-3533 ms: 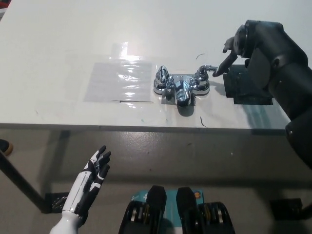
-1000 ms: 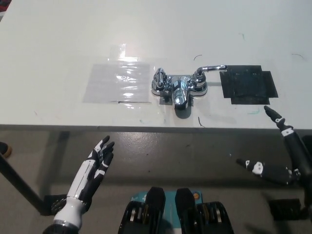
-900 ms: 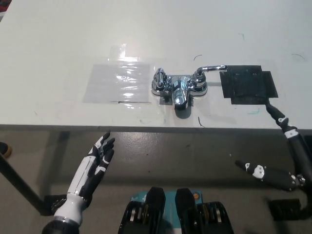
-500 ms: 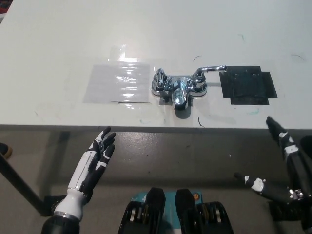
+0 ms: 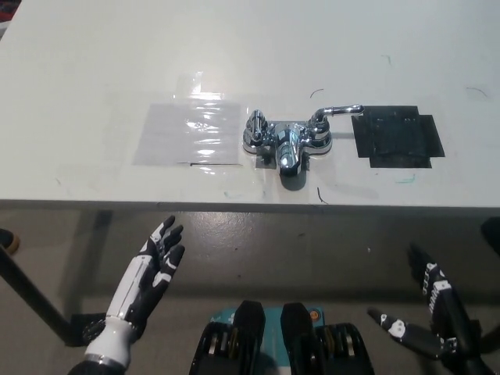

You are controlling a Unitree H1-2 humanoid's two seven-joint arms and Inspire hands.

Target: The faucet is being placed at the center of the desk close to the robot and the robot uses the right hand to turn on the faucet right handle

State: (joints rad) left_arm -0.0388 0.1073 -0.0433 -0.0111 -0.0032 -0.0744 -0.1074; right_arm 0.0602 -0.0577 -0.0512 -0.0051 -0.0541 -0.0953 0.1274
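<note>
Fingers [image 5: 428,280] of the right hand [image 5: 449,340] spread, empty, below the table [image 5: 78,78], well apart from the faucet [image 5: 287,141]; left hand [image 5: 152,269] open at lower left

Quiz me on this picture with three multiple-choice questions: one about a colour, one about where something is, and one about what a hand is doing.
1. What colour is the flat patch just right of the faucet?
A. Black
B. Red
C. Yellow

2. Where is the robot's right hand?
A. On the faucet's right handle
B. Below the near edge of the desk, at lower right
C. Lying on the patch

3. What state is the white left hand in?
A. Gripping the faucet
B. Open, fingers apart, holding nothing
C. Closed in a fist

Answers:
1 A: the patch shows black against the white desk.
2 B: the hand shows under the desk's edge, well apart from the faucet.
3 B: its fingers are spread and nothing lies in them.
</note>
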